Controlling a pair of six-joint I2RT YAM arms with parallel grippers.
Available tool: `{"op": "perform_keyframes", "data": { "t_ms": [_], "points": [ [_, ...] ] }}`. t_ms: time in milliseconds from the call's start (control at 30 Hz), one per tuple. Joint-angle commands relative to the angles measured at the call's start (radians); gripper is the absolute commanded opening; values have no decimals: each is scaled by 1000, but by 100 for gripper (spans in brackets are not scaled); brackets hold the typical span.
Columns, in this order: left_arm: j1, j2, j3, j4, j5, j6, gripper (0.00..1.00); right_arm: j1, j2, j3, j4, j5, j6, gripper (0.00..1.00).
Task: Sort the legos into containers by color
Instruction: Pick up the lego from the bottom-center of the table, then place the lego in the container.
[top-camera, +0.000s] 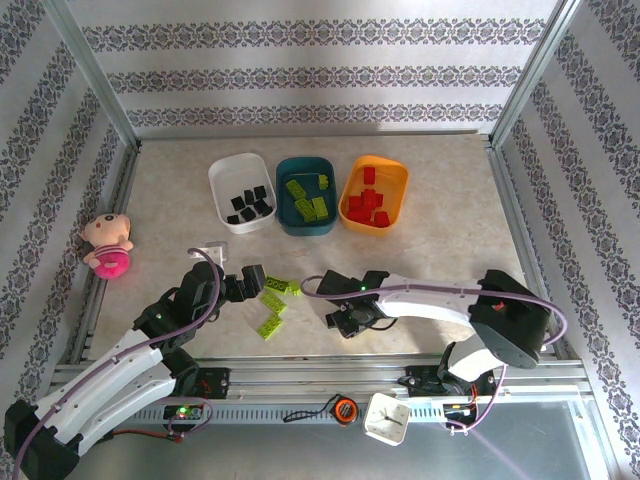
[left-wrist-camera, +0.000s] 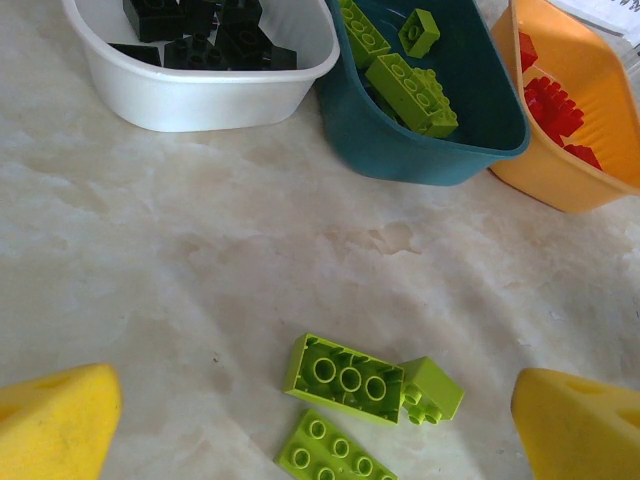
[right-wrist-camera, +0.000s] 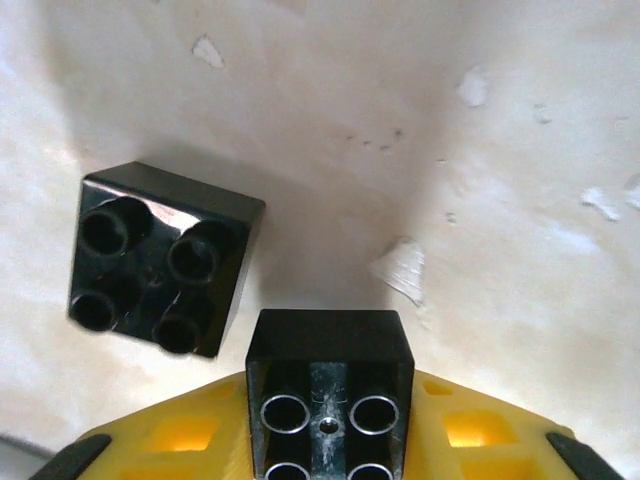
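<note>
Black brick (right-wrist-camera: 330, 350) is clamped in the right pincer (right-wrist-camera: 330, 435), bottom centre; it should be lifted straight, clear of its neighbour (right-wrist-camera: 160, 260). Left pincer (left-wrist-camera: 320, 415) is spread wide.

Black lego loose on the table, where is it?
Right wrist view: the loose black lego lies on the table, upper left of the black lego between the right fingers.

You're working in bright, even light from above: the pale table (top-camera: 440, 240) looks nearly washed out, shadows are soft, the loose black lego (right-wrist-camera: 160, 255) carries a small glare, and the wrist views blur toward their near edges.
</note>
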Motion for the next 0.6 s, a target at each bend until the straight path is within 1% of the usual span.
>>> {"op": "perform_keyframes", "data": {
  "t_ms": [0,100,200,267,367,433,567],
  "points": [
    [20,-6,19,-2,-12,-3,100,-15,-116,19,-76,53,-18,28],
    [20,-6,26,-3,-13,5,100,-60,-195,72,-80,50,-52,26],
    [20,-6,36,-18,-22,9,100,-121,-178,183,-26,20,-114,25],
    [20,-7,45,-37,-34,10,100,-146,-108,289,21,15,-162,25],
    [21,-12,65,-87,-62,1,100,-167,40,469,120,-2,-215,25],
    [21,-13,77,-116,-65,-1,100,-189,169,606,180,-42,-231,25],
    [21,-18,87,-154,-58,-2,100,-220,424,890,200,-99,-243,25]
  ]
}}
